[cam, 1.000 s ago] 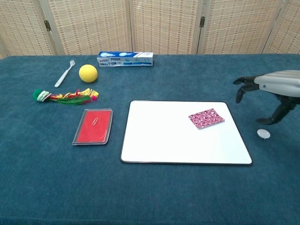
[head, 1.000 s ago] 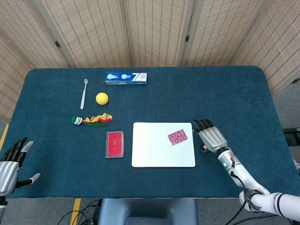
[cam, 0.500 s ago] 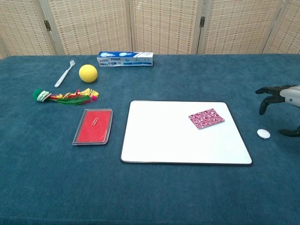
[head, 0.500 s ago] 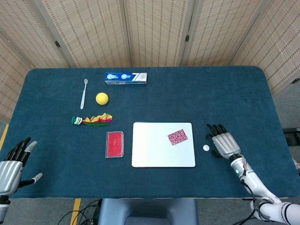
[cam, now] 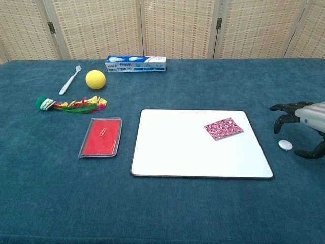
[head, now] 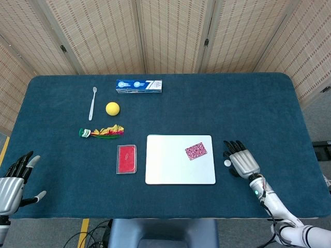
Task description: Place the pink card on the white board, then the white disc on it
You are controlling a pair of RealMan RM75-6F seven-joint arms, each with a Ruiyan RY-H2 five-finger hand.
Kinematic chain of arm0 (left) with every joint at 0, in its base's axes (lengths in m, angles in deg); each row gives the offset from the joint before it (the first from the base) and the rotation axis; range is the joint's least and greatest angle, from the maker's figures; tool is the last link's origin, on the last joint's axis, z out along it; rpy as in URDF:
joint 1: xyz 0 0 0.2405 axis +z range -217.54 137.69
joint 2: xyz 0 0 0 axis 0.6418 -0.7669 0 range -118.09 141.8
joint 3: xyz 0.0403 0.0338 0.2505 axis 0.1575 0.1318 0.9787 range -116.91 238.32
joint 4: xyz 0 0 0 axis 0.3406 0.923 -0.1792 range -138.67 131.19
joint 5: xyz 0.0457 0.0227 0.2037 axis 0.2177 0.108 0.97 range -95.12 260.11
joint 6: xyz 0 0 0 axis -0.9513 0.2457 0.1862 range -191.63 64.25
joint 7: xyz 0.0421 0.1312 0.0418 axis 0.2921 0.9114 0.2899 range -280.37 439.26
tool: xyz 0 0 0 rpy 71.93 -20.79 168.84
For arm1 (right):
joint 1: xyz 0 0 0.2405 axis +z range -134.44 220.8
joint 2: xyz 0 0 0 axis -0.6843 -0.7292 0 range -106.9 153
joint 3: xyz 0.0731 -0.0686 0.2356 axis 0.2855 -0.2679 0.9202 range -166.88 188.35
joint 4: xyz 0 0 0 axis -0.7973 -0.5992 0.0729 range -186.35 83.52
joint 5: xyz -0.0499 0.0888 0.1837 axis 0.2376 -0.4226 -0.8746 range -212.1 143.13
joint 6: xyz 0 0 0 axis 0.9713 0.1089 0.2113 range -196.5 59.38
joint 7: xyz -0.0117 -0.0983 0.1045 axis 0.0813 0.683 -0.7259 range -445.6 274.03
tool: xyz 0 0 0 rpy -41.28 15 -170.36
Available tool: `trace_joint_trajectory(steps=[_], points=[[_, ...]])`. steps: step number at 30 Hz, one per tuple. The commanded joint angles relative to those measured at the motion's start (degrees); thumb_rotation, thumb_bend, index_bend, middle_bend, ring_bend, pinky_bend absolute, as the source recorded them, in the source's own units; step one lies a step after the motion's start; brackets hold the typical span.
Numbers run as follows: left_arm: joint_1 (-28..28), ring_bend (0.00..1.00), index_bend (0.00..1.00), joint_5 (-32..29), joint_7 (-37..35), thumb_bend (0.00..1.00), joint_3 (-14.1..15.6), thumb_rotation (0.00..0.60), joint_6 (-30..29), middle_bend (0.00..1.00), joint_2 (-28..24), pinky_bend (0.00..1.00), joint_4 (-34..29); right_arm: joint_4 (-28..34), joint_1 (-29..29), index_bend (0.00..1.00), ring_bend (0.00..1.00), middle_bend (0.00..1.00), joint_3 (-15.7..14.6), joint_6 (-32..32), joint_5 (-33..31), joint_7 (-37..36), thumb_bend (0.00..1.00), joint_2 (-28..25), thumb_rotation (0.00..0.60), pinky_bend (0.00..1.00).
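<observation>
Head view, pink card (head: 196, 151): lying on white board (head: 170, 170), frame centre.
White disc (head: 227, 163): just beside right hand (head: 241, 163), fingers spread, empty.
Left hand (head: 13, 181): lower left, fingers apart.

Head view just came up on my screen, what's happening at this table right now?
The pink card already lies on the white board, near its right edge. The white disc is not on it yet: it sits on the blue cloth just right of the board. The right robot hand is beside the disc with fingers spread around it, not gripping it. The left robot hand is open at the table's left edge, holding nothing.
</observation>
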Motion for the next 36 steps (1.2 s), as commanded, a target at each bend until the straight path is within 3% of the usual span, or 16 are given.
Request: trace_joint_trajectory(steps=[1, 14, 23, 36], points=[[0.0, 0.0, 0.08, 0.0, -0.1, 0.17, 0.0, 0.6, 0.0, 0.0, 0.0, 0.19, 0.0, -0.1, -0.3, 0.32, 0.0, 0.0, 0.0, 0.2, 0.2, 0.2, 0.26, 0.2, 0.6, 0.0], [0.0, 0.0, 0.08, -0.3, 0.2, 0.17, 0.0, 0.6, 0.2, 0.0, 0.0, 0.19, 0.1, -3.1, -0.7, 0.33, 0.0, 0.0, 0.8, -1.2, 0.7, -1.3, 0.27, 1.7, 0.6, 0.0], [-0.4, 0.0, 0.08, -1.1, 0.3, 0.17, -0.3, 0.6, 1.2, 0.0, 0.1, 0.19, 0.3, -4.6, -0.8, 0.45, 0.0, 0.03, 1.2, -0.8, 2.3, -2.2, 0.3, 2.8, 0.6, 0.0], [-0.5, 0.0, 0.08, -1.7, 0.7, 0.17, -0.5, 0.6, 1.5, 0.0, 0.2, 0.19, 0.3, -4.2, -1.4, 0.46, 0.0, 0.04, 1.9, 0.4, 3.3, -2.2, 0.35, 2.5, 0.6, 0.0]])
